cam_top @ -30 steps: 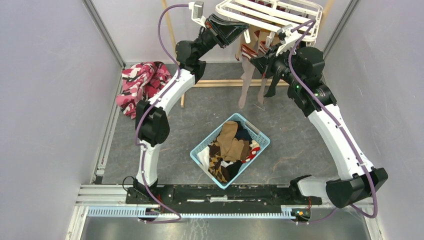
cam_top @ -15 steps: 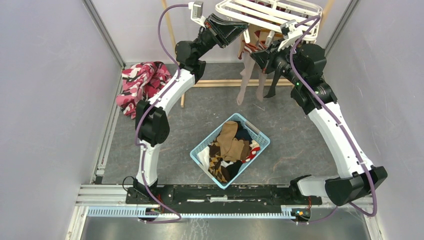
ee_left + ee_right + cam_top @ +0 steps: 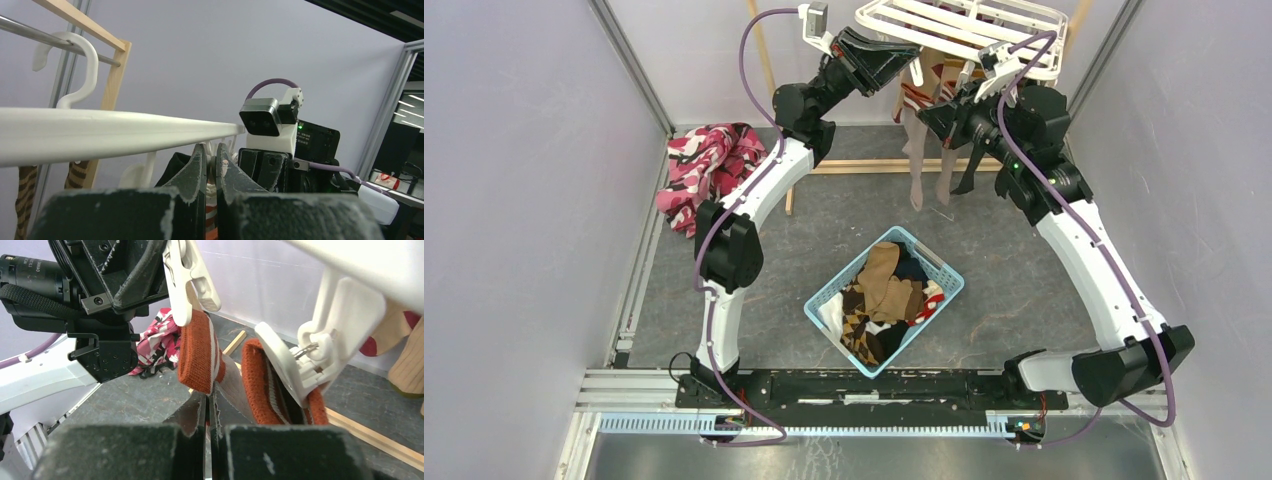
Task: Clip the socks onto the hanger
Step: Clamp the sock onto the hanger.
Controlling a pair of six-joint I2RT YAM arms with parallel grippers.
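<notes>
At the hanger's (image 3: pixel 100 135) edge the left gripper (image 3: pixel 211 162) pinches a clip (image 3: pixel 192 285) — the right gripper (image 3: pixel 210 402), just below, is pressed together on a red-cuffed sock (image 3: pixel 197 352).

Top cam overhead, looking down; wrist cams close under hanger (image 3: pixel 100 135), facing each other; all share hanger.

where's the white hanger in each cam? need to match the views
Top external: the hanger sits at top centre, against the picture's upper edge.
Left wrist: one thick white bar of it runs from the left edge to centre, just above the fingers.
Right wrist: only its edge shows, top right, with clips dangling below.
Shared landmark: the left gripper, shut on a clip.
</notes>
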